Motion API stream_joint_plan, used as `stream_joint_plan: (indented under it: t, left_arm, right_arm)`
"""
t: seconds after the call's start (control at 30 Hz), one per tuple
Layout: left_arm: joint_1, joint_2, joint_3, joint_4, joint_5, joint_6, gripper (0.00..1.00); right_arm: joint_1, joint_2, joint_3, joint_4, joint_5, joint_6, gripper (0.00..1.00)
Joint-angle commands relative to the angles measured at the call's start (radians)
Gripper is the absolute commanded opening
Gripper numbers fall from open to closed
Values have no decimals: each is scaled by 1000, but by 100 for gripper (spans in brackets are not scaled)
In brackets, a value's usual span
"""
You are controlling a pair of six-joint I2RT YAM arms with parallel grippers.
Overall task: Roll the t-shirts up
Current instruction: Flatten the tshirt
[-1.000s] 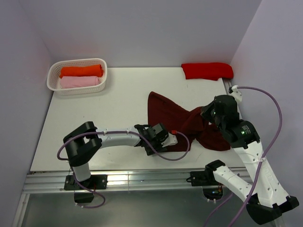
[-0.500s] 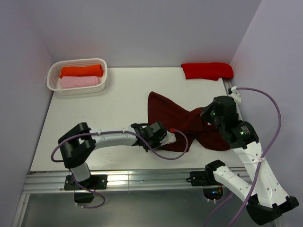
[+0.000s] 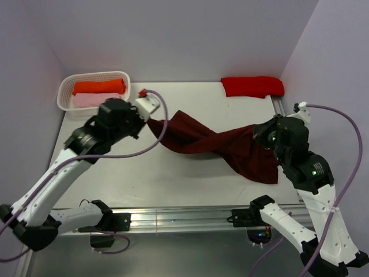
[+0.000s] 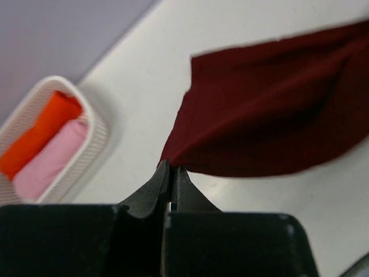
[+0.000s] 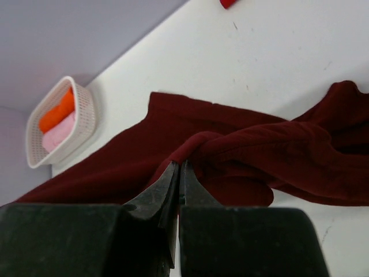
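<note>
A dark maroon t-shirt (image 3: 219,144) hangs stretched across the middle of the table between my two grippers. My left gripper (image 3: 151,118) is shut on its left corner, raised near the basket; in the left wrist view the gripper (image 4: 172,167) pinches the cloth's tip (image 4: 271,115). My right gripper (image 3: 258,138) is shut on a fold at the shirt's right side, and the right wrist view shows the gripper (image 5: 179,164) biting a ridge of maroon cloth (image 5: 271,150). The rest of the shirt lies bunched on the table under the right gripper. A red t-shirt (image 3: 252,86) lies folded at the back right corner.
A white basket (image 3: 95,74) stands at the back left with an orange roll (image 3: 98,86) and a pink roll (image 3: 86,100) inside. It also shows in the left wrist view as the basket (image 4: 98,138). Walls close in on three sides. A metal rail (image 3: 173,216) runs along the near edge.
My left gripper shut on the shirt's near corner, then rose and swung back left toward the basket, pulling the shirt out long. The right arm shifted slightly right, still gripping.
</note>
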Motion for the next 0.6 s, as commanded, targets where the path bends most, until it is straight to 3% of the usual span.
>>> stream_joint_plan:
  t: [0.0,0.17,0.33,0.57]
  left_arm:
    - [62,-108,81,-43,-60,5,0]
    - [75,-231,181,-23,-173,-25,0]
    - [76,-248,282,-53,-224,-37,0]
    - [76,-151,195,-30,-210,12,0]
  right_arm:
    - [-5,-25,95,-13,-2,-37,0]
    - [-6,-28,180,-12,-43,-70,0]
    - [-6,-1,269,6,-102,-116,0]
    - [-6,137,298,62,-134,-144,0]
